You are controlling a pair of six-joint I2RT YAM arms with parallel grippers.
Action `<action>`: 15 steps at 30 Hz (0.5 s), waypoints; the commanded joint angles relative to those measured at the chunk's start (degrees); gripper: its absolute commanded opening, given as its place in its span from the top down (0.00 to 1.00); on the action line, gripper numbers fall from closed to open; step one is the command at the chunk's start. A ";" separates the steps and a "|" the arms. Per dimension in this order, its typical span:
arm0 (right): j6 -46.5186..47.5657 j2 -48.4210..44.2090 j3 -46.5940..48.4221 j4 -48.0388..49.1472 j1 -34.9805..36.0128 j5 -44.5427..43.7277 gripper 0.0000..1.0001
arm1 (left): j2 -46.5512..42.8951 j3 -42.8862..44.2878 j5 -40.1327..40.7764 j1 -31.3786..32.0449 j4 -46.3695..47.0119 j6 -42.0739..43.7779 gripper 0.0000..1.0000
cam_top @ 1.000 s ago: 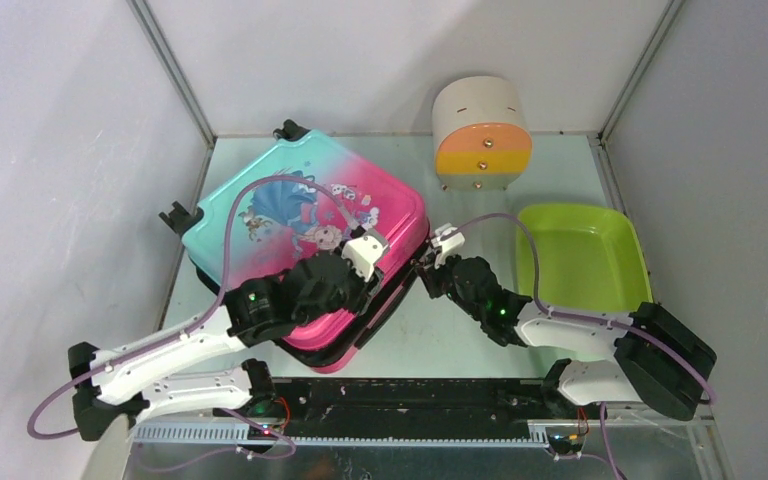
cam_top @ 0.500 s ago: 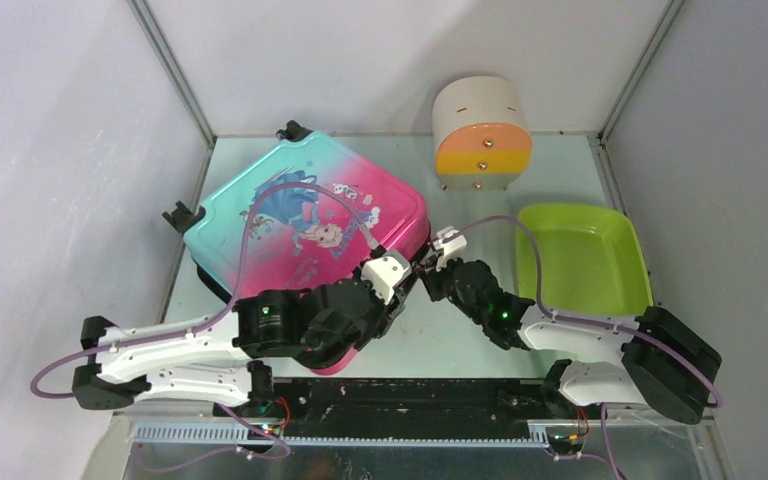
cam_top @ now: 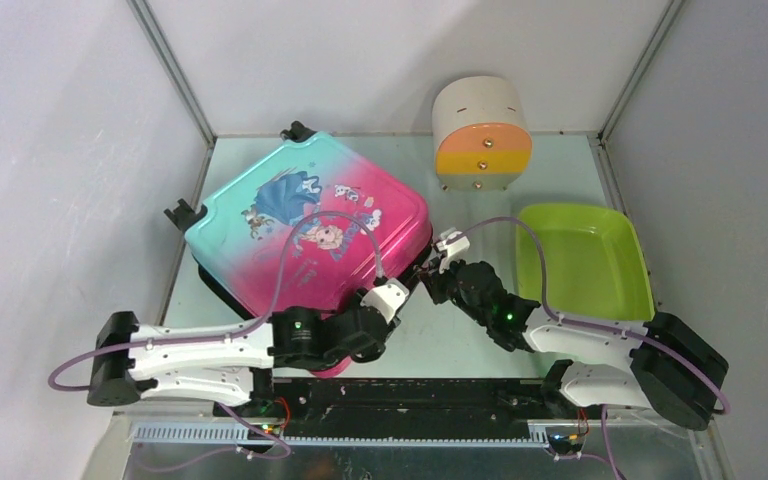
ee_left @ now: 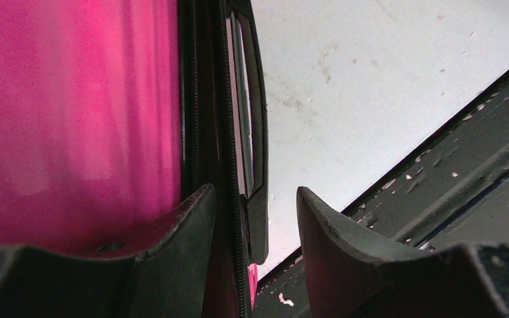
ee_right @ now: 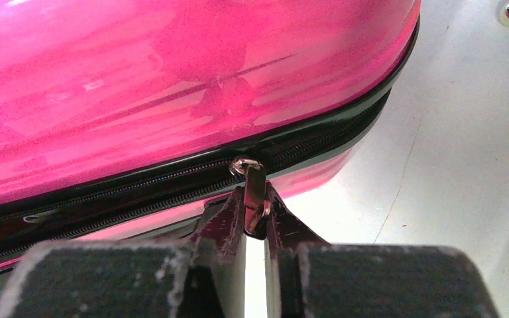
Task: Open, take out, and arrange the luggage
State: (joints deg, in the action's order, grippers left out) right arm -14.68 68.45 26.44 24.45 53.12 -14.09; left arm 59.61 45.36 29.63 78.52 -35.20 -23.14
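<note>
Early going: the luggage (cam_top: pixel 305 235) lies closed, right gripper (ee_right: pixel 257 224) pinching the zipper pull (ee_right: pixel 254 189), left gripper (ee_left: pixel 255 202) gaping astride the black side trim (ee_left: pixel 238 132), unzipping begun, unpacking and arranging ahead.

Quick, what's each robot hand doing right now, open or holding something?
Left gripper: open, straddling the suitcase rim.
Right gripper: shut on the zipper pull.

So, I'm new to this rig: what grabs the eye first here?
The pink-and-teal princess suitcase lying flat on the left dominates. At its pink near edge the right tool pinches the metal zipper pull, while the left tool sits open at the black zipper trim. A lime-green tray lies at right.
</note>
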 commanded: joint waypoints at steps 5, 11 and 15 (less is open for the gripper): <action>-1.19 -6.22 2.70 14.09 0.30 -4.22 1.00 | 5.29 -1.16 1.49 -0.49 1.65 -2.29 0.44; -1.34 -6.13 2.02 15.03 0.48 -4.23 1.00 | 9.39 0.65 8.65 -0.74 0.36 -2.11 0.45; -1.25 -6.27 1.47 15.18 0.91 -4.20 1.00 | 11.08 0.53 7.85 -0.78 1.15 -1.59 0.55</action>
State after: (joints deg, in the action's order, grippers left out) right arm -14.90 67.79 25.96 24.34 53.69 -14.44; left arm 69.60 44.47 33.47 78.35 -34.39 -24.56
